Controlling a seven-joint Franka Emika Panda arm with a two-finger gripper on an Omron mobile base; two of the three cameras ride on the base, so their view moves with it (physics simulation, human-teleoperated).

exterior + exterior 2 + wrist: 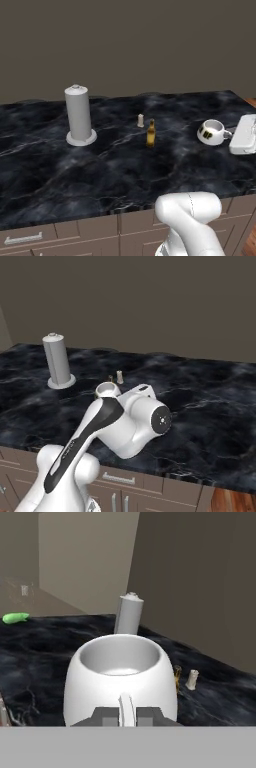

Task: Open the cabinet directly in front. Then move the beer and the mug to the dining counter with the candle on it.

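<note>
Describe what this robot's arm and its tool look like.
The arm is glossy white with rounded, bulbous joints. A long black strip runs along one link, and a round black cap with a small centre mark closes a joint. The tool has a white blocky body and two small dark grey finger tips.

Both base cams sit behind the arm, one left, one right, looking forward and down at the same black marble tabletop (100,170). Hand cam sits right up against the mug (120,677), facing along the tabletop.
</note>
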